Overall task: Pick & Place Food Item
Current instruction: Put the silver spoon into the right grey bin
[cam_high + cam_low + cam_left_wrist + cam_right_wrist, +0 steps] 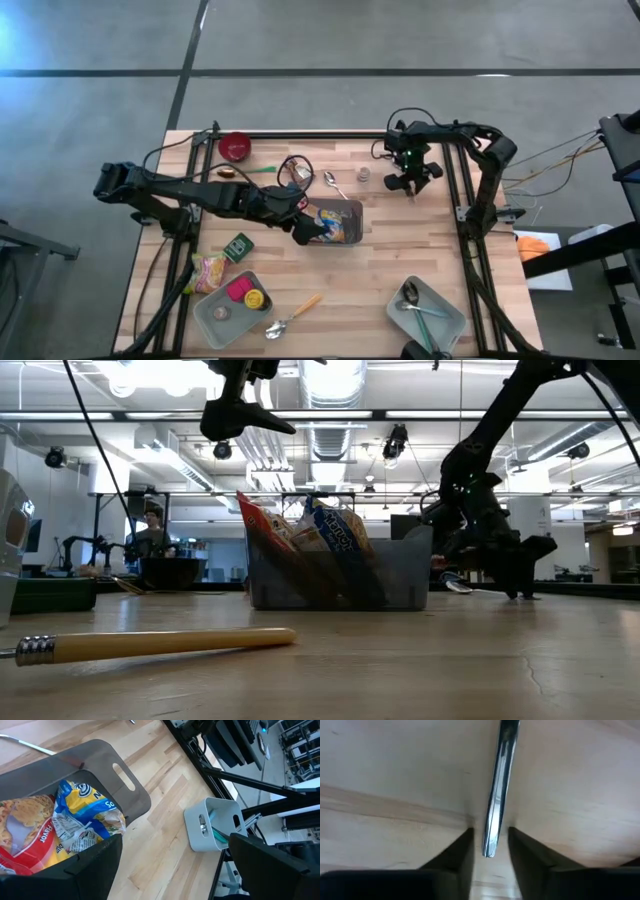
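- Two dark arms work over a wooden table (400, 250).
- Left tool (303, 229), fingers wide apart, hovers above a grey bin (352, 213) holding snack bags (75, 822).
- Right tool (489, 851), near the table's far edge, has a metal utensil handle (498, 785) between its fingers; whether it grips is unclear.

A shiny metal utensil handle (496, 795) lies on the wooden table (395, 775), its end between the right gripper's (490, 847) 2 dark fingers (457, 855).
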